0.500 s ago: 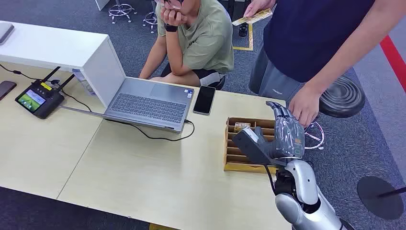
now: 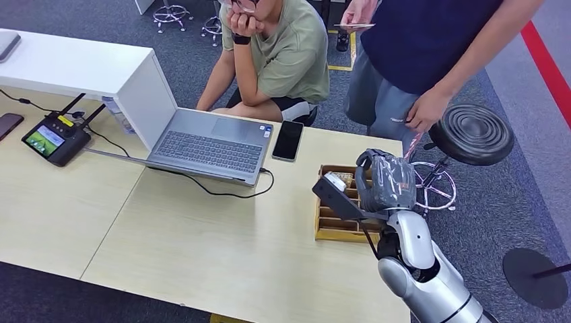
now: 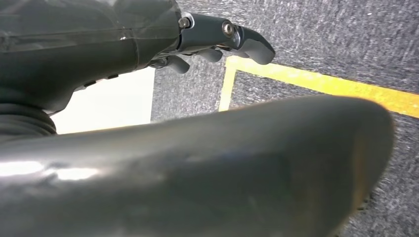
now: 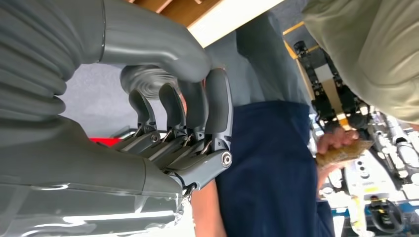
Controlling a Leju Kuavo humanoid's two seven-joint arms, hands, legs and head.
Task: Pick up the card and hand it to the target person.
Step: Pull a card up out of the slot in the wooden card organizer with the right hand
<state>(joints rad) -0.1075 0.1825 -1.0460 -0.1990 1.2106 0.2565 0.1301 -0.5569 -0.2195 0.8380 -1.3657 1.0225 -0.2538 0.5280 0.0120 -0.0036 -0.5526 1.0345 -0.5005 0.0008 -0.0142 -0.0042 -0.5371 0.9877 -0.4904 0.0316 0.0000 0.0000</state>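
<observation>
While the head view shows the right hand (image 2: 384, 183) curled above the wooden card box (image 2: 328, 227) with nothing visibly in it, the right wrist view shows its fingers (image 4: 217, 103) bent in against the thumb. The card (image 2: 355, 26) is beyond the box, in the standing person's hand (image 2: 359, 11). The left hand (image 3: 217, 39) is loosely open over the floor, holding nothing.

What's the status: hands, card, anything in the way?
Right hand curled shut, empty, over wooden card box. Left hand hanging, empty. Card in standing person's hand. Nothing blocking.
</observation>
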